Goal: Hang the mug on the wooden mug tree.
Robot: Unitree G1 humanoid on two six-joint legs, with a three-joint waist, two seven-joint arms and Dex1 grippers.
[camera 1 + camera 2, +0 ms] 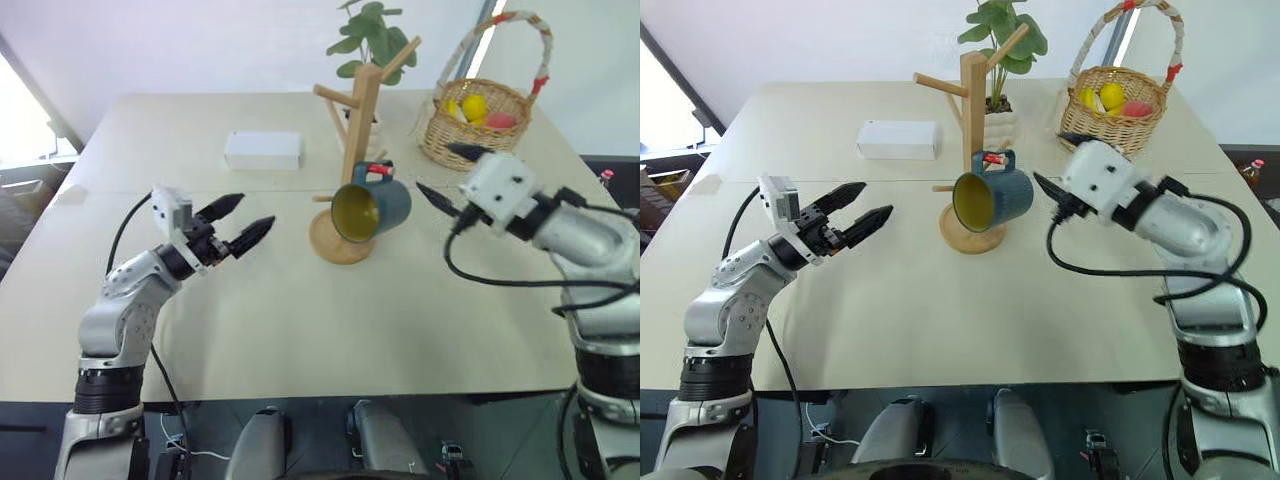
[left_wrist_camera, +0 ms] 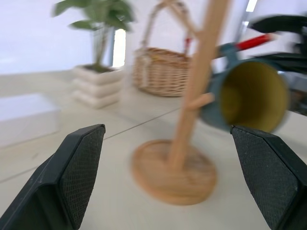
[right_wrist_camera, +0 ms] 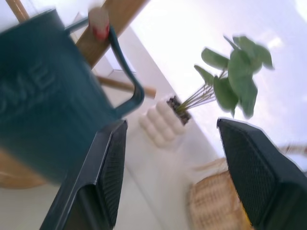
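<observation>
Beige table (image 1: 300,330) fills the scene, pale wall behind, bright window at the robot's left; wicker basket (image 1: 478,120) with yellow and red fruit sits at the far right corner; potted plant (image 1: 1002,40) stands at the far edge behind the wooden mug tree (image 1: 973,150), which is mid-table on its disc base; white box (image 1: 263,150) lies far left of the tree; the mug (image 1: 372,208) hangs by its handle on the red-tipped peg, tilted, yellow mouth facing the robot; left gripper (image 1: 238,224) is left of the tree, fingers spread, holding nothing; right gripper (image 1: 1048,190) is just right of the mug, jaws parted, released; right wrist view shows raised lettering on the mug's side and the handle looped over the peg; left wrist view shows the disc base from low down.
</observation>
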